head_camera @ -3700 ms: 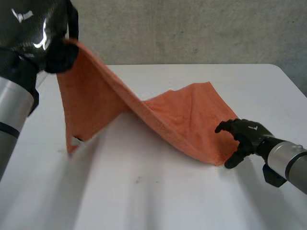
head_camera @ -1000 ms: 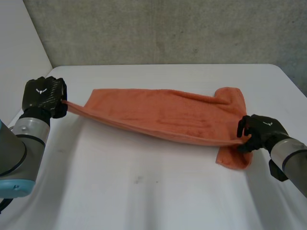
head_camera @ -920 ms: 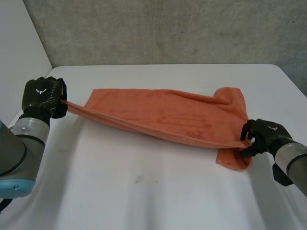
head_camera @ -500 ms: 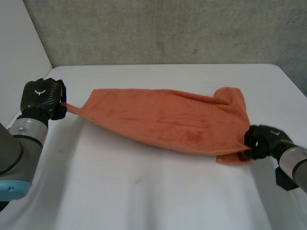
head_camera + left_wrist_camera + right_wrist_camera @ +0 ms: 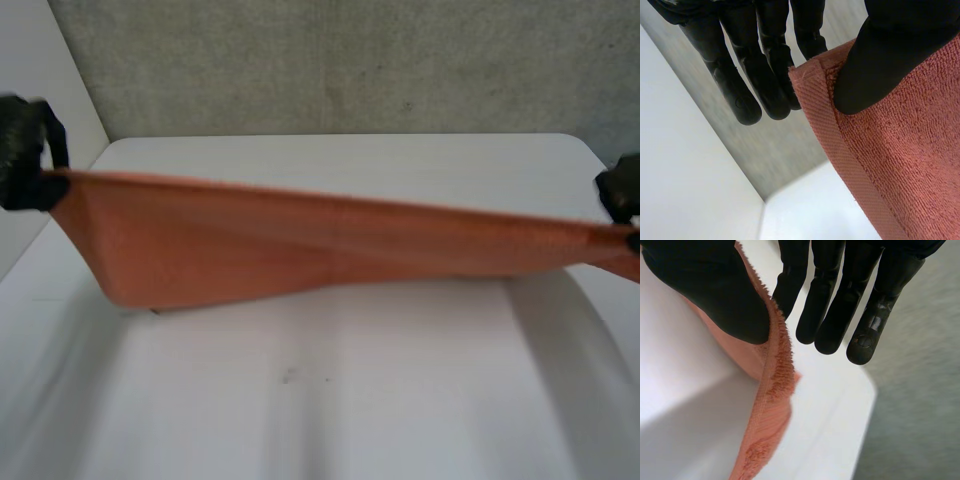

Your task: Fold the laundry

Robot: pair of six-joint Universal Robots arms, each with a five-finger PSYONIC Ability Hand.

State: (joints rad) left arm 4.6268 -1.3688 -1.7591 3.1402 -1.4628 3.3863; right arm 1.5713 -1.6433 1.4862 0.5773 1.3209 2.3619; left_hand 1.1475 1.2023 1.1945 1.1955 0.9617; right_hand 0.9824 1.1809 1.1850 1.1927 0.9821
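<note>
The left hand (image 5: pixel 25 150) and right hand (image 5: pixel 622 190) each pinch an end of the orange towel (image 5: pixel 300 240), stretched over the table (image 5: pixel 350 400).

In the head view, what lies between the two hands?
An orange towel spans the whole stretch, pulled straight over the white table. The left hand pinches one end and the right hand the other, as the head view shows.
</note>
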